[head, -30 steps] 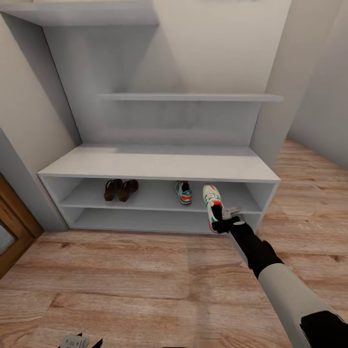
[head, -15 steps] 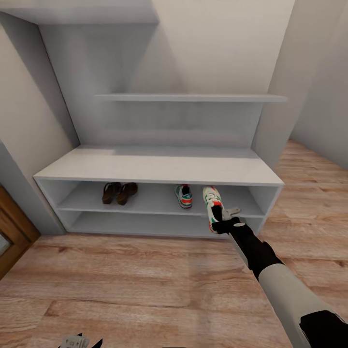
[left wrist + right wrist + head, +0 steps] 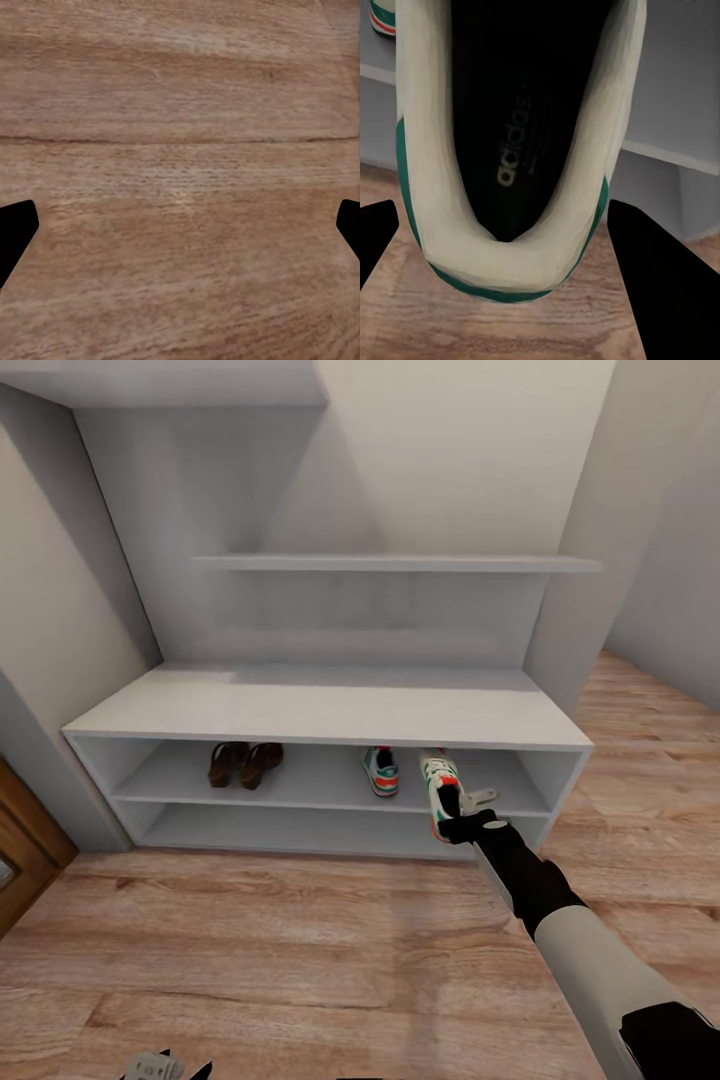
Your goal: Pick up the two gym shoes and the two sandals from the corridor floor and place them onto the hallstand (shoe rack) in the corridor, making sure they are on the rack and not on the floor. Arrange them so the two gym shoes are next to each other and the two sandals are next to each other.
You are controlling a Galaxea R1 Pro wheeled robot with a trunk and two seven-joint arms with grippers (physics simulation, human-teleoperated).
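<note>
Now the last white gym shoe with teal stripes [image 3: 437, 785] is held by its heel in the right jaws [image 3: 458, 812] at the white shoe rack's [image 3: 330, 710] upper shelf; it must be slid in beside its mate [image 3: 380, 770], just left. The left jaws [image 3: 165, 1068] are spread wide.

Head view: you look from high up, forward and down, facing the hallstand [image 3: 330, 710] against the wall, far enough off to take in its whole width and the corridor floor [image 3: 250, 940] before it.
Left wrist view: you look straight down at floor planks [image 3: 180, 150] from close range.
Right wrist view: you sit very close behind the held gym shoe [image 3: 514, 135], looking along it into the hallstand's shelves [image 3: 675, 97].
Shared: your head and right wrist views both take in that shoe [image 3: 440, 785], the shelves and floor; your left wrist view shares floor alone.
</note>
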